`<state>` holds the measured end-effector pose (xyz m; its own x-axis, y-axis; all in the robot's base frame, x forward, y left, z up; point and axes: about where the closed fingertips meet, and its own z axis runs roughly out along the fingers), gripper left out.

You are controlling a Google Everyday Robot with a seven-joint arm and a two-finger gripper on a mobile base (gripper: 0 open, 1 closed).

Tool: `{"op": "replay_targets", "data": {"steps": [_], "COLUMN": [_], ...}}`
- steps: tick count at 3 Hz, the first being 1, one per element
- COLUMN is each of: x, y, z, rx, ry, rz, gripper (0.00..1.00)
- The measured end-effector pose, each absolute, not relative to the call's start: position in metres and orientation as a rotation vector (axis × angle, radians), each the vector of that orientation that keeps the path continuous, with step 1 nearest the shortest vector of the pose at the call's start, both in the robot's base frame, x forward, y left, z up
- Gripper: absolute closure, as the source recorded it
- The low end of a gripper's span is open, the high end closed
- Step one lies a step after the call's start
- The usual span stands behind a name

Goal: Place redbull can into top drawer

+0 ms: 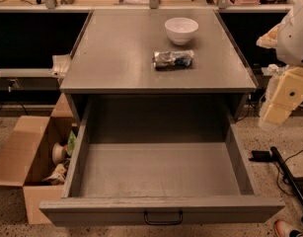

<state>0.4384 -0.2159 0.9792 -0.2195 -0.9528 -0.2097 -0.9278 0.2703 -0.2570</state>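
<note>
The redbull can [173, 59] lies on its side on the grey cabinet top [116, 58], right of centre, its dented silver and blue surface showing. The top drawer [161, 209] is pulled wide open below the cabinet top, with a dark bar handle [163, 217] at the centre of its front panel. Nothing shows inside it. My gripper [275, 113] hangs at the far right edge of the camera view, beside the cabinet's right side. It is above the level of the top and well apart from the can, with nothing seen in it.
A white round bowl [181, 30] stands just behind the can. An open brown cardboard box [27, 157] with items inside sits on the floor at the left of the drawer. Cables and a dark bar [289, 174] lie on the floor at the right.
</note>
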Motion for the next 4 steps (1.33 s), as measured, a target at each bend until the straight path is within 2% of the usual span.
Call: {"op": "replay_targets", "data": {"steps": [1, 4], "x": [0.438, 0.55], "y": [-0.216, -0.172], "z": [0.979, 0.966], "rx": [-1.719, -1.775], "ry": [2.223, 2.02], "rz": [-0.109, 0.043], "gripper": [0.0, 0.0]}}
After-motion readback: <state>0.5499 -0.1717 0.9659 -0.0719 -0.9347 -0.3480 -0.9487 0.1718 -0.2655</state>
